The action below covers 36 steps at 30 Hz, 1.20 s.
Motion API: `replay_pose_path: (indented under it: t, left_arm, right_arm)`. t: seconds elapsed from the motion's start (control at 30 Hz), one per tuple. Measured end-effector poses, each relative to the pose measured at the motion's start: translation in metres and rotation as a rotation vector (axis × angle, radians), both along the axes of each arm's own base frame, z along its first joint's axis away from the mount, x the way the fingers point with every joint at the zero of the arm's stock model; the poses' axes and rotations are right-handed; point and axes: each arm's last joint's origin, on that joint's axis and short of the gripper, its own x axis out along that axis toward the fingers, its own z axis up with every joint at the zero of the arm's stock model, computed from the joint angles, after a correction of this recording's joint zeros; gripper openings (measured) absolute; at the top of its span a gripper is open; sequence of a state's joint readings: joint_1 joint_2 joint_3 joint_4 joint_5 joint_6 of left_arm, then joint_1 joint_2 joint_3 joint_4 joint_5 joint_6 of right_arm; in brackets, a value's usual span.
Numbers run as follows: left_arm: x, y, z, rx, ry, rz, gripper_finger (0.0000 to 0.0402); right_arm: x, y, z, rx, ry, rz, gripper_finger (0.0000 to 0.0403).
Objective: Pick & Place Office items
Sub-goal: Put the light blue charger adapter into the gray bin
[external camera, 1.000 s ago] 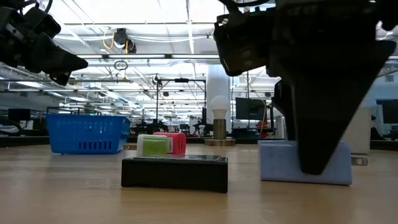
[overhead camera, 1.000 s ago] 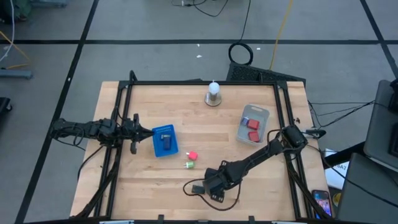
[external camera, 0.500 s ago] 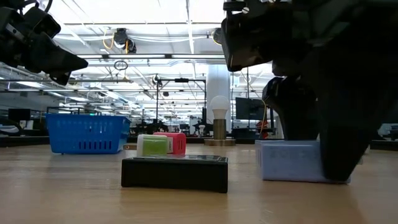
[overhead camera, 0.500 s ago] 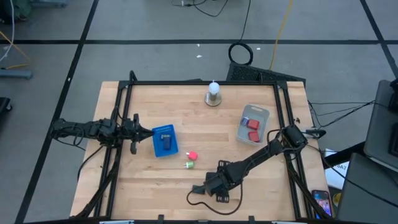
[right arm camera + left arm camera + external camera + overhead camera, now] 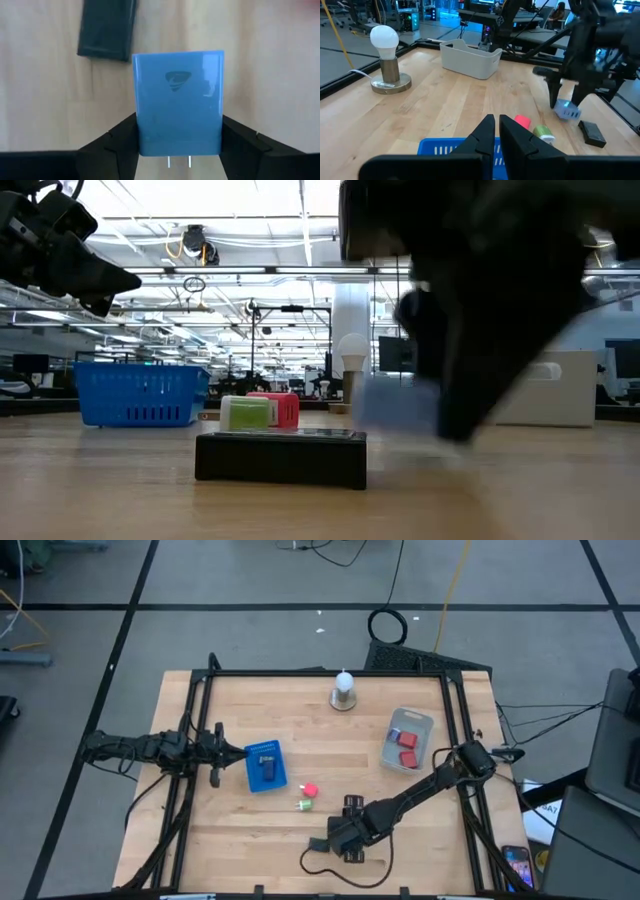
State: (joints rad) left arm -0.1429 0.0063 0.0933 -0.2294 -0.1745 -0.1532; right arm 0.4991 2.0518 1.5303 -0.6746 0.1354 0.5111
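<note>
My right gripper (image 5: pixel 178 137) is shut on a light blue block with two metal prongs (image 5: pixel 177 100), near the table's front edge (image 5: pixel 335 840). A flat black piece (image 5: pixel 352 803) lies on the wood just to the left of it. A pink piece (image 5: pixel 309 790) and a green piece (image 5: pixel 304 805) lie side by side near the table's middle. The blue tray (image 5: pixel 265 767) holds a dark blue piece. My left gripper (image 5: pixel 218 753) hangs shut at the table's left edge, beside the tray. My right gripper pinches the light blue block by its two opposite side faces (image 5: pixel 142 135), near the pronged end, between its two fingers (image 5: pixel 117 142). The fingers come from above, slanting down. The block hangs clear of the table (image 5: pixel 567 111).
A grey bin (image 5: pixel 406 737) holding red pieces stands at the right. A white bulb on a round base (image 5: pixel 343 692) stands at the far edge. A black frame runs along the table's sides. Bare wood lies between the tray and the bin.
My right gripper has closed on the light blue block and raised it off the table, rolling its wrist as it went. The block, which stood on the wood, now hangs clear. The black piece has stayed where it was.
</note>
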Motion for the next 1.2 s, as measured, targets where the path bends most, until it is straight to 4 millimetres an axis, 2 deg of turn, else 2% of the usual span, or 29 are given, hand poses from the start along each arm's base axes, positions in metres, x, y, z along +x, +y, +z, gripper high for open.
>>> replay_pose_path:
  t: [0.13, 0.27, 0.43, 0.57, 0.7, 0.9, 1.03, 1.2]
  left_arm:
    - [0.000, 0.000, 0.000, -0.004, 0.000, 0.001, 0.0026]
    - [0.000, 0.000, 0.000, -0.004, 0.000, 0.002, 0.0026]
    - [0.000, 0.000, 0.000, -0.004, -0.001, 0.003, 0.0026]
    - [0.000, 0.000, 0.000, -0.002, -0.001, 0.010, 0.0026]
    - [0.000, 0.000, 0.000, 0.006, -0.001, 0.011, 0.0026]
    - [0.000, 0.000, 0.000, 0.011, -0.001, 0.010, 0.0026]
    - [0.000, 0.000, 0.000, 0.012, -0.001, 0.009, 0.0026]
    - [0.000, 0.000, 0.000, 0.015, -0.001, 0.009, 0.0026]
  right_arm:
    - [-0.006, 0.005, 0.033, 0.013, -0.122, 0.061, 0.0204]
    - [-0.022, 0.001, 0.048, 0.067, -0.227, 0.103, 0.0204]
    - [-0.060, -0.023, 0.072, 0.197, -0.519, 0.086, 0.0204]
    - [-0.104, -0.053, 0.079, 0.216, -0.753, 0.051, 0.0204]
    - [-0.149, -0.087, 0.077, 0.143, -0.940, 0.011, 0.0204]
    - [-0.202, -0.126, 0.057, 0.100, -1.174, -0.021, 0.0204]
    - [-0.226, -0.142, 0.042, 0.093, -1.277, -0.043, 0.0204]
    - [-0.240, -0.152, 0.031, 0.064, -1.336, -0.053, 0.0204]
